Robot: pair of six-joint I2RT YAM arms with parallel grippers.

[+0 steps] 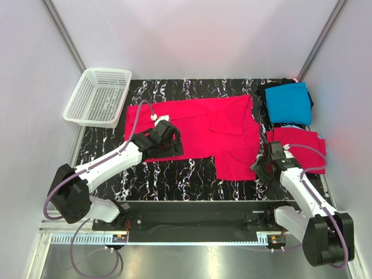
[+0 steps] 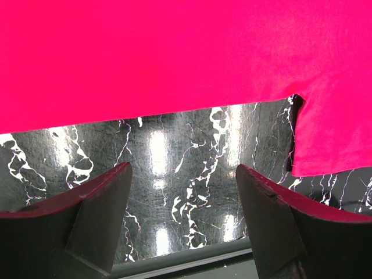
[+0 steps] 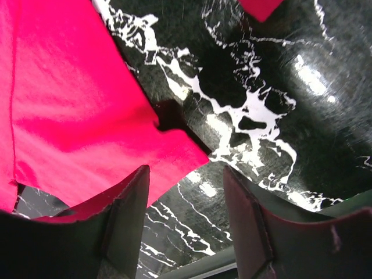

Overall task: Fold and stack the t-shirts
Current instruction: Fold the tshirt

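A black marbled bench (image 1: 174, 180) sits between pale walls, with a white mesh basket (image 1: 81, 113) at its far left. The spread pink-red t-shirt (image 1: 197, 125) lies mid-bench. At the far right a turquoise t-shirt (image 1: 289, 102) rests on a black t-shirt (image 1: 261, 90), with a folded pink-red t-shirt (image 1: 302, 142) nearer.

From the left wrist, the left pincer (image 2: 183, 171) stands apart over bare bench, with the hem just beyond it. It likely needs to reach further before clamping.

From the right wrist, the right pincer (image 3: 186, 174) is apart at the shirt's near corner, with cloth beside one finger. Both would best pinch the edge, then lift together.

black tee (image 1: 263, 93) mostly under blue tee (image 1: 288, 103), pink tee (image 2: 174, 58) cropped, wrist views
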